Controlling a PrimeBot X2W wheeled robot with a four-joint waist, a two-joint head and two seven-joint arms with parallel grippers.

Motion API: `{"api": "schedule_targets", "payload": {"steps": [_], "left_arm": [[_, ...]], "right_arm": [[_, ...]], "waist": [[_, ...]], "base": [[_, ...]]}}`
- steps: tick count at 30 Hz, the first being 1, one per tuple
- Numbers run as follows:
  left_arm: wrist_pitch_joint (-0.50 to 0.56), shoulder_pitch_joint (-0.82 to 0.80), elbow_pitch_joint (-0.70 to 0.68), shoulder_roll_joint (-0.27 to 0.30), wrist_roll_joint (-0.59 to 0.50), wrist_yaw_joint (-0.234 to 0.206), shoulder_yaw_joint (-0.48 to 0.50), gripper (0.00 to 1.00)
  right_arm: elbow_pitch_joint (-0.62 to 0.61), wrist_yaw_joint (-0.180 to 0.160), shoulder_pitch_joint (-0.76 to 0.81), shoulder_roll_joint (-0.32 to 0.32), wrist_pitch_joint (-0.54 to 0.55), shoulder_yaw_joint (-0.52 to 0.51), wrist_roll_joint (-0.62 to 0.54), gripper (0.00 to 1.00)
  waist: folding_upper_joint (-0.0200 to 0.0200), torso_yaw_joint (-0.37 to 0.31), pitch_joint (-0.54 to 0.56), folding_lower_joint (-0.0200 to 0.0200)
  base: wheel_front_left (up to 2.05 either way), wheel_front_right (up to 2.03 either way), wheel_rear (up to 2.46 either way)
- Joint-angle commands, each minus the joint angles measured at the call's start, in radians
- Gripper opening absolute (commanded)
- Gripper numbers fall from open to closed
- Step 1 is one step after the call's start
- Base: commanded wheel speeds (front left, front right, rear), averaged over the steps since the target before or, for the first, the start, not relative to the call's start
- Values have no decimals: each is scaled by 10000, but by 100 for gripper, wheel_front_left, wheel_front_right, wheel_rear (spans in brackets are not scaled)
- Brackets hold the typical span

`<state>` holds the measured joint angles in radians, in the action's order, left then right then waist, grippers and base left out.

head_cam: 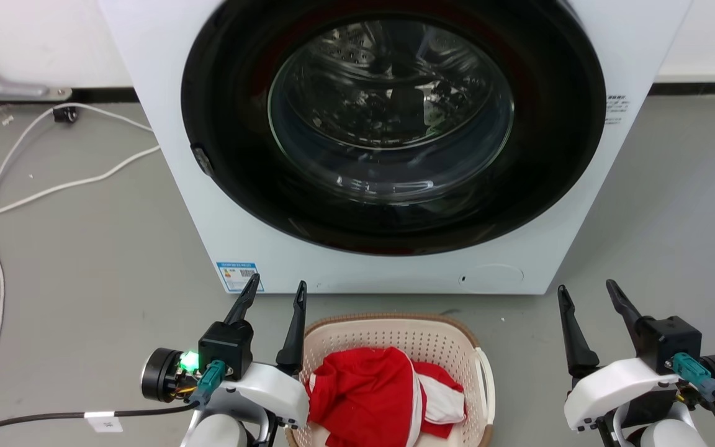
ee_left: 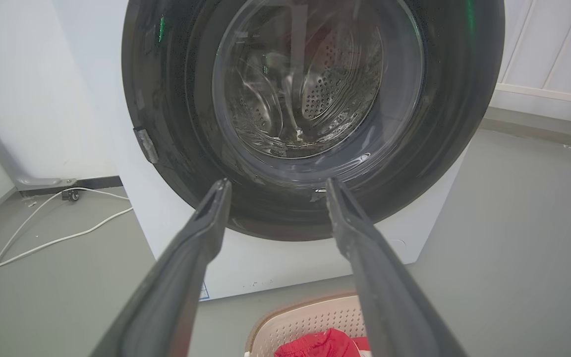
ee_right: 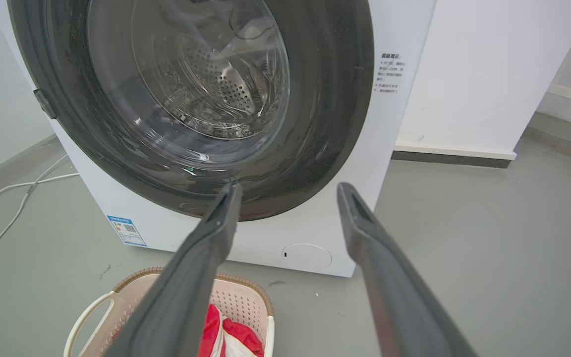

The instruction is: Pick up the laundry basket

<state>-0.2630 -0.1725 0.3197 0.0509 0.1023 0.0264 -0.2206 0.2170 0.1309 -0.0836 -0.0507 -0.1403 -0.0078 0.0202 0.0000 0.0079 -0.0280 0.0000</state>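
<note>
The cream perforated laundry basket (head_cam: 438, 347) with a brown rim stands on the floor at the bottom centre of the head view, holding red and white cloth (head_cam: 376, 397). Its white side handle (head_cam: 486, 379) faces right. My left gripper (head_cam: 275, 293) hovers open just left of the basket's rim, holding nothing. My right gripper (head_cam: 587, 293) is open too, well to the right of the basket. The basket (ee_left: 310, 322) shows low between the left fingers, and the basket (ee_right: 246, 302) lies lower left in the right wrist view.
A white front-loading washing machine (head_cam: 395, 143) with a shut dark round door stands directly behind the basket. White cables (head_cam: 53, 186) trail over the grey floor at the left. A white wall (ee_right: 484, 74) rises right of the machine.
</note>
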Motion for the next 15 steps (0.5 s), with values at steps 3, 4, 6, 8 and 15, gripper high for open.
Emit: {"api": "schedule_targets", "payload": {"steps": [3, 4, 6, 8, 15], "left_arm": [[-27, -207, 355, -7, 109, -31, 37, 100], [-26, -263, 514, -7, 126, -22, 58, 100], [-26, -378, 881, -7, 191, 12, 108, 100], [-26, -534, 1293, -8, 248, 64, 144, 100], [-27, -1207, 2707, -7, 502, 245, 334, 100]], "right_arm": [[149, -3, -177, 6, 66, 57, 191, 100], [205, -3, -218, 6, 93, 79, 225, 100], [366, -3, -267, 6, 132, 120, 275, 100], [569, -3, -383, 5, 149, 146, 342, 100], [1330, -3, -859, 5, 166, 285, 561, 100]], "waist": [[0, -55, -386, 0], [0, -74, -512, 0], [0, -120, -765, 0], [0, -165, -1043, 0], [0, -295, -2038, 0]], "base": [[0, 0, 0], [0, 0, 0], [0, 0, 0], [0, 0, 0], [0, 0, 0]]}}
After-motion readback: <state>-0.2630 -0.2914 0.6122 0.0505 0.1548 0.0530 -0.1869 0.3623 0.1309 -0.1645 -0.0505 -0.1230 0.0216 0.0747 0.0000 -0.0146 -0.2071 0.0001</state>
